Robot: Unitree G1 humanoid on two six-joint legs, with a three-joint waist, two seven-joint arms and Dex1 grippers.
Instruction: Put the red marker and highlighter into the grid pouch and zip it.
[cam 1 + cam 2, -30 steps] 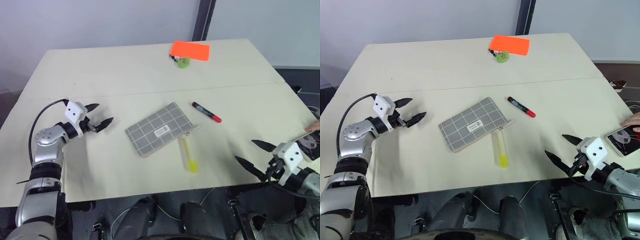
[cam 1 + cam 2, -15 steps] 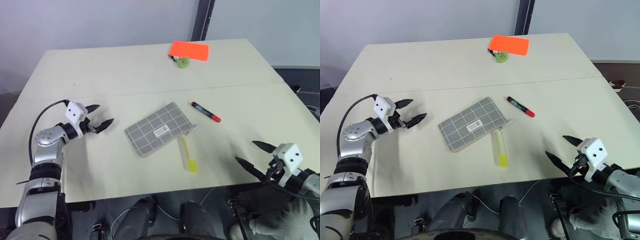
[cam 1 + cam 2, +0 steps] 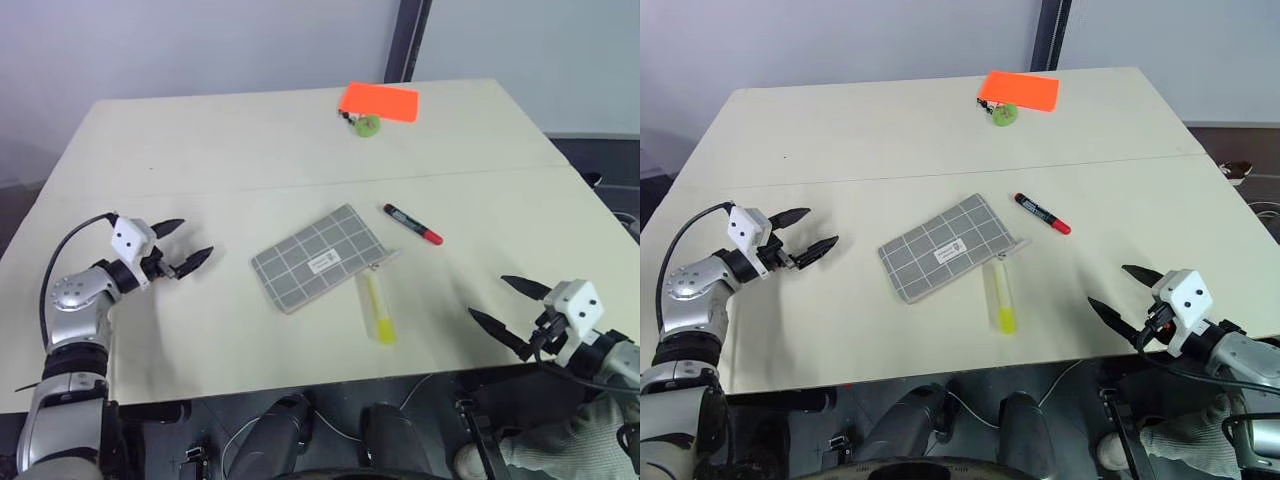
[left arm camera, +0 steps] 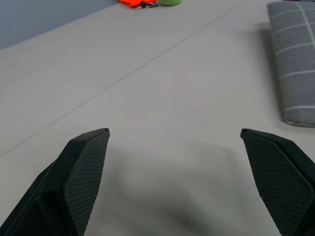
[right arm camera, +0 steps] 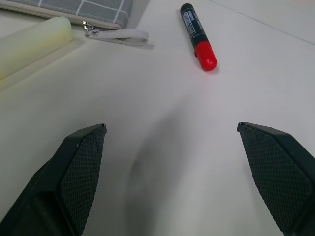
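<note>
I see my left gripper and my right gripper both spread wide and empty, each hovering over bare table well apart from the pouch lying mid-table. The highlighter lies just beside the pouch's near edge and the red marker a little off its far right corner. My left wrist view cuts the pouch off at the frame edge, while my right wrist view shows its zipper tab lying flat between highlighter and marker.

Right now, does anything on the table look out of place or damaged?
Nothing stands out. The grid pouch, red marker and highlighter lie flat and apart on the table, all undamaged.
</note>
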